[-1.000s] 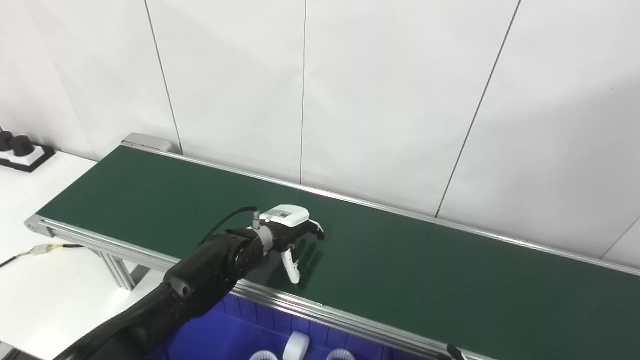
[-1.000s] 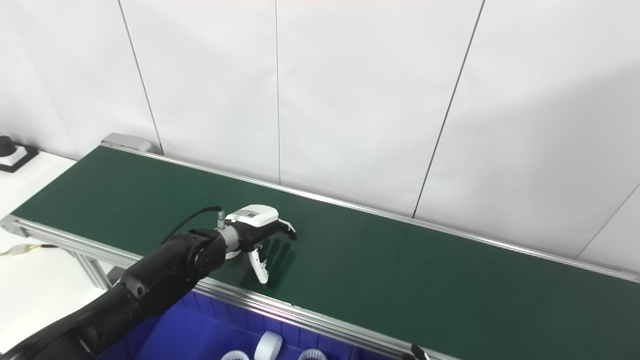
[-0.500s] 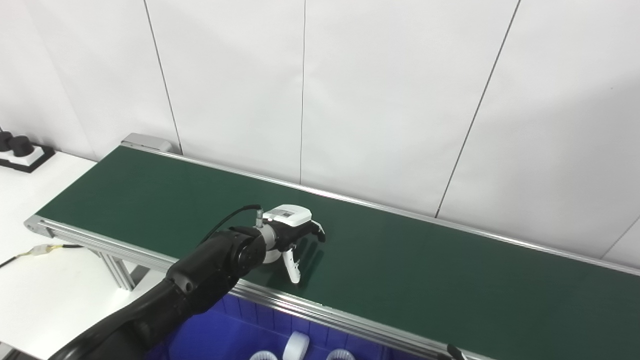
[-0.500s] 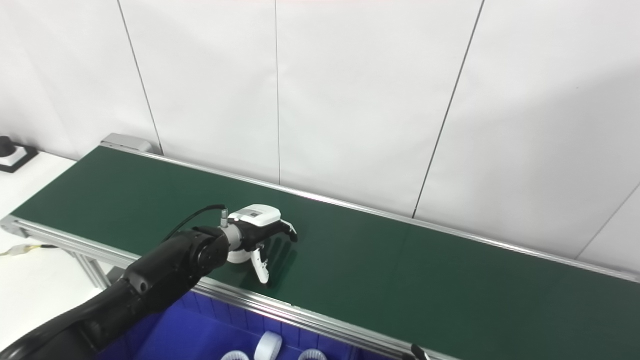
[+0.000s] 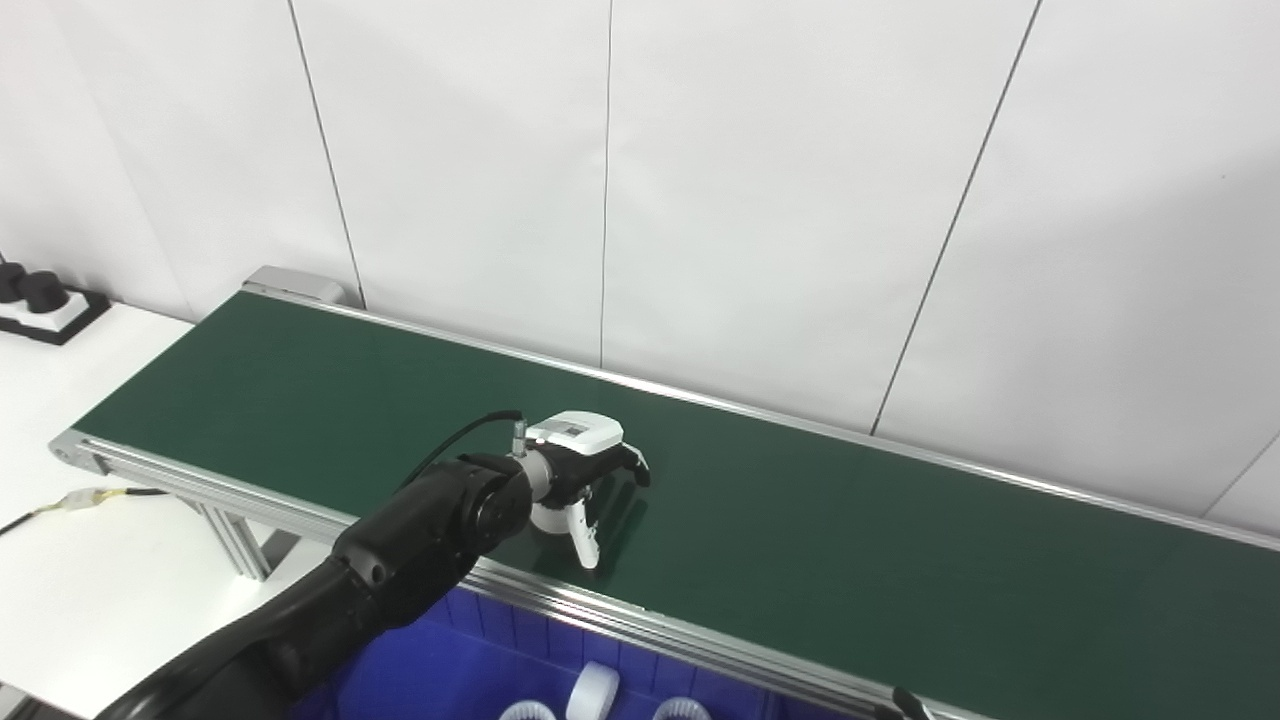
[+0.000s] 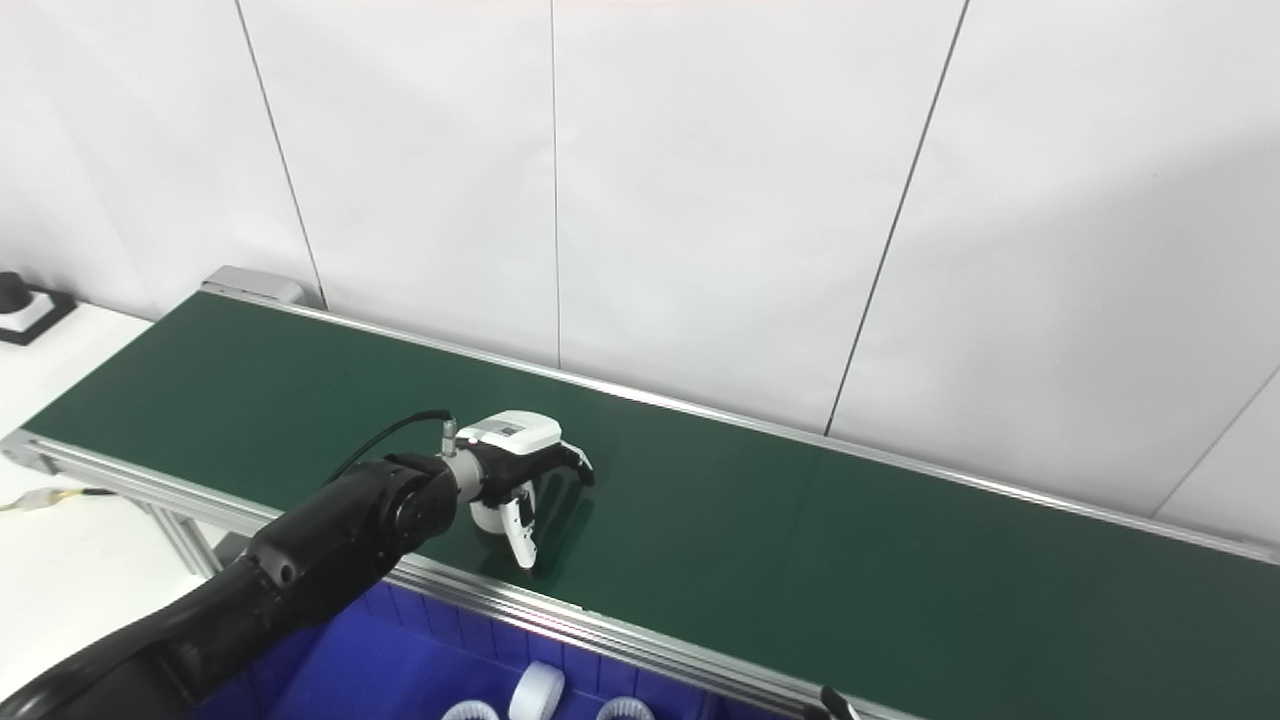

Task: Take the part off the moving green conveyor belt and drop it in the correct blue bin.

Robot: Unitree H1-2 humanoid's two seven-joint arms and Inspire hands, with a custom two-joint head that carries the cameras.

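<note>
A small white round part [image 5: 546, 517] rides on the green conveyor belt [image 5: 860, 560] near its front rail. My left hand [image 5: 590, 470] hovers right over it, with a white plate on its back. The dark fingers [image 5: 632, 464] reach out past the part and the white thumb [image 5: 584, 538] points down to the belt just right of it. The hand is open and I see no grip on the part, which the wrist partly hides. Only a dark tip [image 5: 906, 703] at the bottom edge shows of what may be my right hand.
A blue bin [image 5: 480, 660] sits below the belt's front rail and holds white ring-shaped parts [image 5: 592, 692]. A white table [image 5: 90, 570] with a cable lies to the left. A black-and-white device [image 5: 40, 300] stands far left. White wall panels back the belt.
The white part has come out from under my left wrist, carried right along the belt to the thumb. The hand itself has barely moved.
</note>
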